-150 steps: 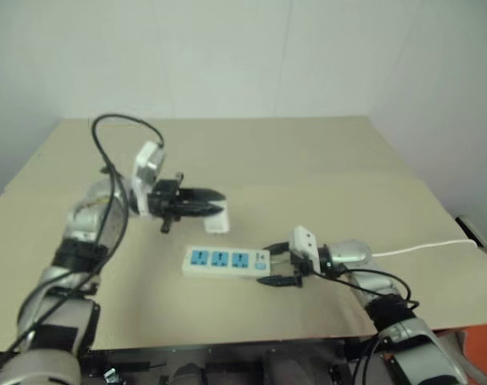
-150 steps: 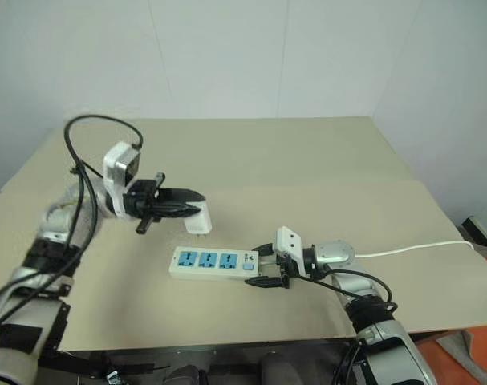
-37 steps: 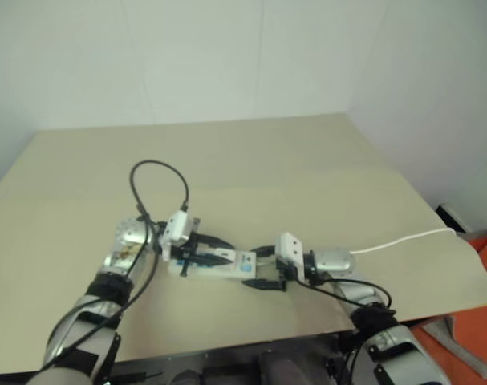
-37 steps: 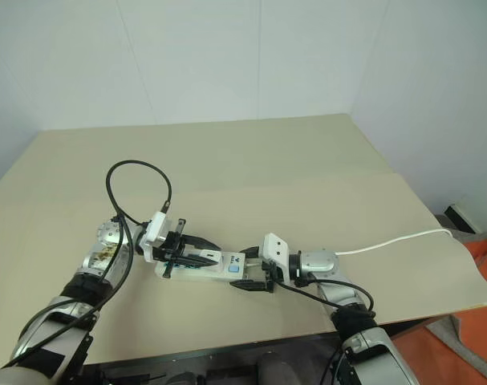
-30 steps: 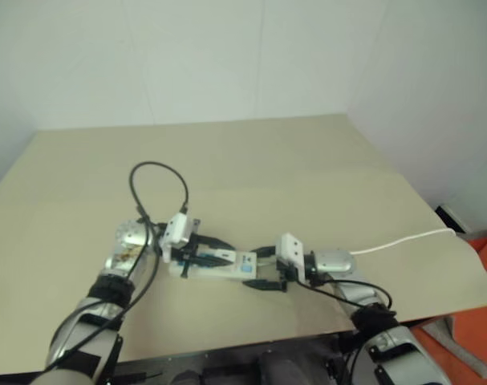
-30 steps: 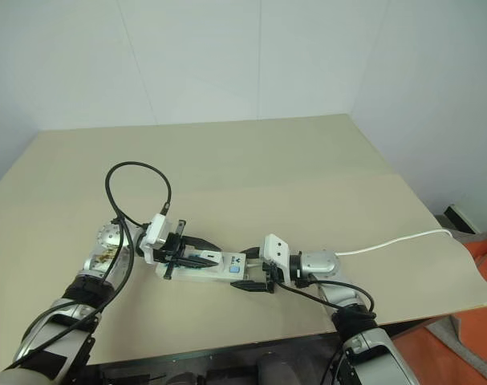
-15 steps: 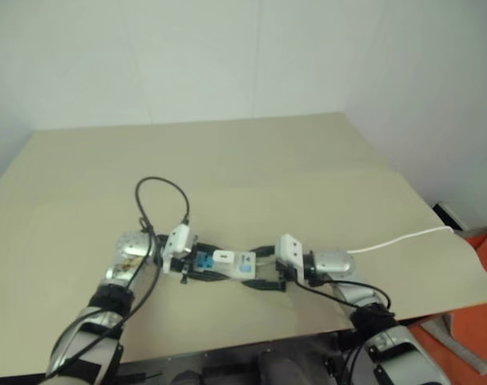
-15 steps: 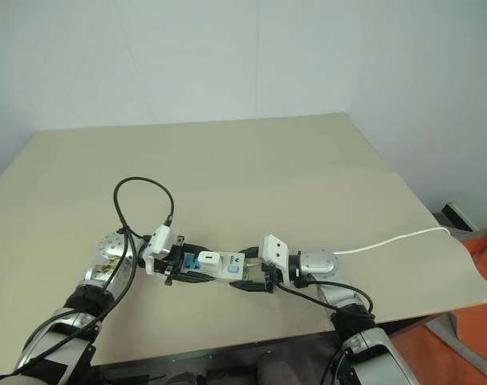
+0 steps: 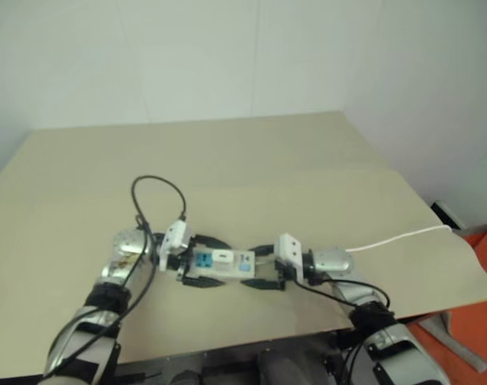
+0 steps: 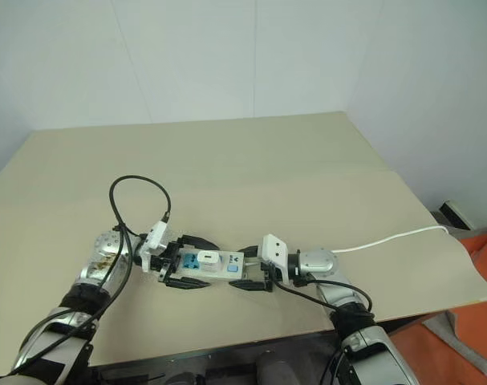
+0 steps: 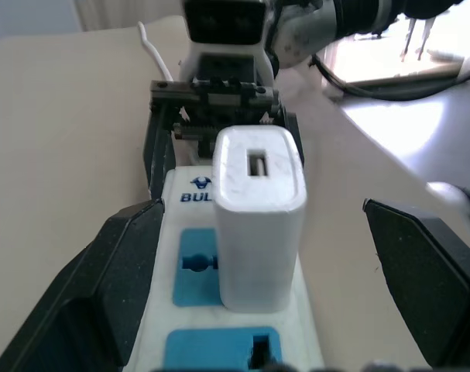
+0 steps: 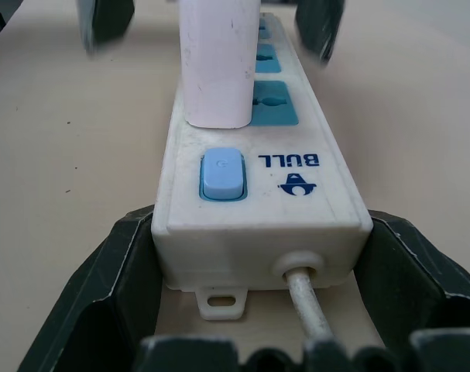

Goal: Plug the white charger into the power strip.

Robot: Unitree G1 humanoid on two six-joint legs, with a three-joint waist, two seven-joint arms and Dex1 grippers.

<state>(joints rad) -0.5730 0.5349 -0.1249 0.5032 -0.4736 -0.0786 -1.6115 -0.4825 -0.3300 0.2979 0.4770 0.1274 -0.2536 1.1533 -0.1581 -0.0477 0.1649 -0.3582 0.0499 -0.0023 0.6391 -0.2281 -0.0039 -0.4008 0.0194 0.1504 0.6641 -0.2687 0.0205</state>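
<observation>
Both sets of jaws mattered here: my left gripper (image 11: 242, 310) stood wide open, its black fingers (image 11: 72, 310) spread to either side of the power strip (image 10: 204, 265) and touching nothing I could see, while my right gripper (image 12: 250, 302) clamped the strip's switch end, one finger pressed against each side wall. I saw the white charger (image 11: 258, 217) standing upright in the socket nearest the switch, on the beige table (image 10: 307, 176), seemingly seated, though its prongs were hidden so I could not confirm it was fully home. I judged the main risk to be the left fingers catching the charger as that arm drew away, since the charger stood between them and a sideways drift could tilt or pull it loose. I also judged that releasing the right grip carelessly might nudge the light strip, and that the thin white cord (image 10: 387, 239) running off toward the table's right edge could drag the strip if an arm snagged it. Counting things, I found one charger, one power strip, three blue socket faces with one of them occupied and two free, one blue switch (image 12: 221, 173), one cord, and two grippers.
</observation>
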